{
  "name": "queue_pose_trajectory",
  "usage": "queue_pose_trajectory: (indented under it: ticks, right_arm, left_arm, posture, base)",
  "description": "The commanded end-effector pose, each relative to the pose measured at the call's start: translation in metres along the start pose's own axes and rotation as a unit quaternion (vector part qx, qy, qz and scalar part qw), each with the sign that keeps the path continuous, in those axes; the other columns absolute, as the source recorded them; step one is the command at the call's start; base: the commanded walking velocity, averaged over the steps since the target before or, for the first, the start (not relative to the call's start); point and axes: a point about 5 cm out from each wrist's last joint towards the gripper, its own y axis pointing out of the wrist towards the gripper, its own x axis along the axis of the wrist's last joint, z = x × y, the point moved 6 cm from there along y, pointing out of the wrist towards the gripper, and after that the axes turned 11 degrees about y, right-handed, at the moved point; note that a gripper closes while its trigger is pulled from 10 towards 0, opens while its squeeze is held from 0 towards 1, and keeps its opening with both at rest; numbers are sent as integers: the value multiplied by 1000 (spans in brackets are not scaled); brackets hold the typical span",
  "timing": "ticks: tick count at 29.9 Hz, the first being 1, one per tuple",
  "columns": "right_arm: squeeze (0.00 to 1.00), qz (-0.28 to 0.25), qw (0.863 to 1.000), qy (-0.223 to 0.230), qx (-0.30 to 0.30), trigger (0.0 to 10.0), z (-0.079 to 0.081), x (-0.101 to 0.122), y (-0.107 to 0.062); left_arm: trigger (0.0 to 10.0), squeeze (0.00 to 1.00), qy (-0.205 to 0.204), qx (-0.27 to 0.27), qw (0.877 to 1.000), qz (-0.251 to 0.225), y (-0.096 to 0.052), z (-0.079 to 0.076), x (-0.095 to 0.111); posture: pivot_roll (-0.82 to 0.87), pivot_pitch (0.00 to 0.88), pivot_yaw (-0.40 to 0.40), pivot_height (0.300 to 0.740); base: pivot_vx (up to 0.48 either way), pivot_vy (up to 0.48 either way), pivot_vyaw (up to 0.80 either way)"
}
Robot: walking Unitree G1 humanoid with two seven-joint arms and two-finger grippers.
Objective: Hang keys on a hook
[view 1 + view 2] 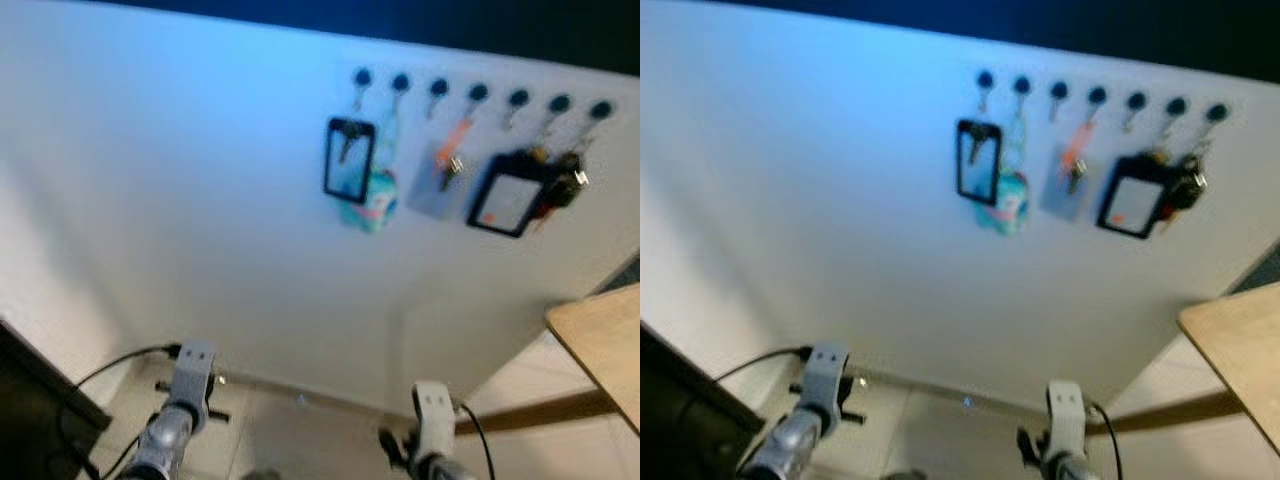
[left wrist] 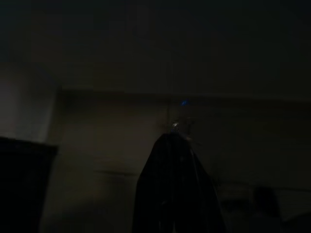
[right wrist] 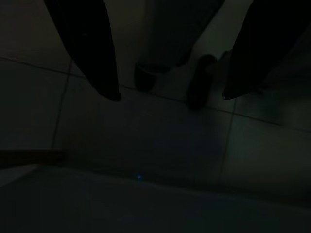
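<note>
Right gripper (image 3: 170,94): hanging low over the floor tiles (image 3: 146,141), fingers spread apart.
Left gripper (image 2: 176,145): down low too, fingers pressed together, something small and shiny at the tips.
Hooks (image 1: 478,93): a row high on the white wall (image 1: 200,200).
Keys (image 1: 450,165): hanging among the badge holders (image 1: 349,158).

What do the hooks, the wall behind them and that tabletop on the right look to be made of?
Hooks: round dark-blue heads, plastic or painted metal; too blurred to tell.
Wall: smooth white, matte, likely paint or laminate.
Tabletop: pale tan with a darker edge, probably wood or wood veneer.
</note>
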Motion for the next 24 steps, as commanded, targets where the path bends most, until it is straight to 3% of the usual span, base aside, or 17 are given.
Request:
queue_pose_trajectory:
  ticks: [1,5,15,24]
  right_arm:
    - [0,-2,1000,5,-7,10000,-5,1,-1]
    - [0,-4,1000,7,-6,10000,-5,2,-1]
    - [0,-7,1000,12,-6,10000,-5,0,-1]
    - [0,-6,1000,10,-6,10000,-6,0,-2]
  left_arm:
    - [10000,0,0,-4,1000,-2,1,-2,3]
    - [10000,0,-10,6,1000,-7,4,1,8]
    - [10000,0,12,-8,1000,-9,5,-7,12]
    - [10000,0,10,10,1000,-13,5,1,13]
  posture:
    - [109,9,-58,740]
    - [106,9,-53,740]
    - [94,22,-48,740]
    - [91,35,-52,740]
  base:
    - [0,0,0]
    - [0,0,0]
    - [0,-480,0]
    - [0,0,0]
